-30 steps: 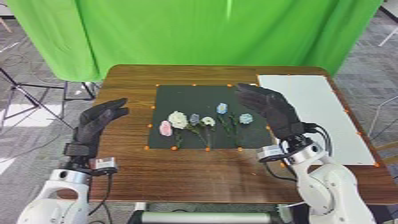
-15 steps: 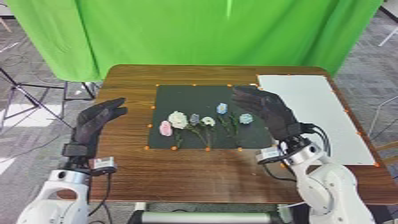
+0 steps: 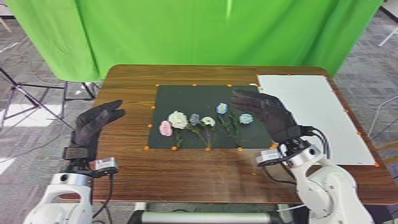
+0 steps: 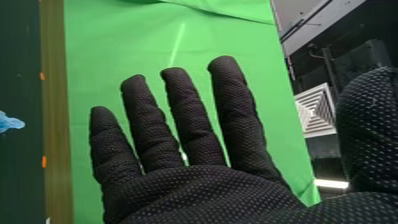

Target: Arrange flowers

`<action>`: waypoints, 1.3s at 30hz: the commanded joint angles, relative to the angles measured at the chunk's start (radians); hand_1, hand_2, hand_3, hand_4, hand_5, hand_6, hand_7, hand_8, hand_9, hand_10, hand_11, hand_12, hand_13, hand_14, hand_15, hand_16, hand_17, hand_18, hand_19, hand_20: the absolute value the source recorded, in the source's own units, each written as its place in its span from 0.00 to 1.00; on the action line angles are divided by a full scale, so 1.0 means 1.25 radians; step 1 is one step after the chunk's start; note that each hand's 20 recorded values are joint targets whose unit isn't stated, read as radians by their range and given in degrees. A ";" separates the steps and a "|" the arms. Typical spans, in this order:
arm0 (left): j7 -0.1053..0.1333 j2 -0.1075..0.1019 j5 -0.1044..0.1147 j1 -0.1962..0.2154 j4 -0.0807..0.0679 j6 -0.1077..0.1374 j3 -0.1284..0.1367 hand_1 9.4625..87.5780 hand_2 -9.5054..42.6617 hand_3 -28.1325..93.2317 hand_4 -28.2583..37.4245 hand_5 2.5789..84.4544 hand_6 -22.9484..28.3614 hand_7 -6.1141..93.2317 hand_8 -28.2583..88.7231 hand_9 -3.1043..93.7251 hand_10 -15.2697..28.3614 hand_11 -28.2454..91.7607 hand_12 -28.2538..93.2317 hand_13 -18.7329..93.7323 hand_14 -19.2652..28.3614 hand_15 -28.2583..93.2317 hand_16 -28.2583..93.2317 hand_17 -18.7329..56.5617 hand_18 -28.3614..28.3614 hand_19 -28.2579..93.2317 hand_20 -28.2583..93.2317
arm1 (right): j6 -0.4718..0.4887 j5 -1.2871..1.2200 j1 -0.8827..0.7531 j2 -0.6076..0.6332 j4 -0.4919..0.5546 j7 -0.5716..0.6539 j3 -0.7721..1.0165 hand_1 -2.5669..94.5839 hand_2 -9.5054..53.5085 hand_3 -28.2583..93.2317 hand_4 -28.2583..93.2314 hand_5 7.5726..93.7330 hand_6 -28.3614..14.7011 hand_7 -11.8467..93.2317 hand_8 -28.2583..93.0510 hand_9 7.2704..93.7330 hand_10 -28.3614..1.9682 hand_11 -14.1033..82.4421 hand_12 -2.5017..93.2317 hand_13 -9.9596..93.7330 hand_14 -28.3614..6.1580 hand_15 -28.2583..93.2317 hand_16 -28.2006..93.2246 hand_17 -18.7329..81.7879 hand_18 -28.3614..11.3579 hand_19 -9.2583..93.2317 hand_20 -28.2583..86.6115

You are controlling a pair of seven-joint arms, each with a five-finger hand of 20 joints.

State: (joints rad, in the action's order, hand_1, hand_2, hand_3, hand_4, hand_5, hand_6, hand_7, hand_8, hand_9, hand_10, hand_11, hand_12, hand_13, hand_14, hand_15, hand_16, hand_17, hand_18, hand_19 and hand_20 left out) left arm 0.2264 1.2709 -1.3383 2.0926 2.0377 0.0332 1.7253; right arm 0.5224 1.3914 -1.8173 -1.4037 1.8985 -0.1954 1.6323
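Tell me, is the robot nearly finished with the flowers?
Probably not. The flowers are laid out on the dark mat, but none is on the white sheet. The right hand and left hand are open and empty. Picking up and arranging seem left.

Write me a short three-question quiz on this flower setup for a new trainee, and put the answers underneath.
1. Multiple choice. In the head view, what colour is the flower farthest to the left on the dark mat?
A) yellow
B) pink
C) red

2. True or false. The fingers of the right hand are straight and hold no flower.

3. Fill in the blank. In the head view, the white sheet lies to the ______ of the dark mat.

Key: 1. B; 2. true; 3. right
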 commanded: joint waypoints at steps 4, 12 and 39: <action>0.014 0.016 0.026 0.013 0.004 0.036 -0.016 0.22 0.29 0.75 0.06 0.60 0.52 0.22 0.17 0.69 0.70 0.54 0.36 0.54 0.81 0.38 0.23 0.31 0.75 0.34 0.36 | -0.025 -0.020 -0.019 0.001 0.005 0.029 -0.013 0.11 0.21 0.80 0.10 0.50 0.63 0.17 0.18 0.47 0.43 0.21 0.17 0.44 0.30 0.33 0.36 0.34 0.28 0.13 0.47; 0.028 0.026 0.001 0.004 -0.010 -0.057 -0.003 0.25 0.28 0.74 0.11 0.74 0.53 0.21 0.18 0.82 0.71 0.87 0.44 0.72 0.85 0.45 0.22 0.42 0.76 0.36 0.39 | 0.018 -0.015 -0.018 0.011 0.002 0.036 -0.037 0.10 0.22 0.79 0.10 0.50 0.63 0.17 0.18 0.47 0.42 0.21 0.18 0.45 0.28 0.33 0.38 0.33 0.24 0.16 0.48; 0.132 0.022 0.058 0.020 -0.010 -0.009 -0.022 0.18 0.09 0.79 0.16 0.60 0.49 0.22 0.18 0.68 0.71 0.55 0.38 0.58 0.80 0.41 0.24 0.34 0.74 0.30 0.38 | -0.078 -0.048 -0.064 0.007 0.014 0.038 -0.056 0.09 0.23 0.80 0.10 0.47 0.63 0.17 0.18 0.39 0.42 0.20 0.18 0.35 0.28 0.28 0.43 0.29 0.26 0.18 0.47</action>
State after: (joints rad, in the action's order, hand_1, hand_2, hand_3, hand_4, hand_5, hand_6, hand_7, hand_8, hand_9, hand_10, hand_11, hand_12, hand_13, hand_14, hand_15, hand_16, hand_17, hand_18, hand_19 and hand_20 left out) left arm 0.3884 1.2878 -1.2618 2.1201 2.0154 0.0409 1.7040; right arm 0.4561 1.3498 -1.8386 -1.3830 1.8967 -0.1681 1.5460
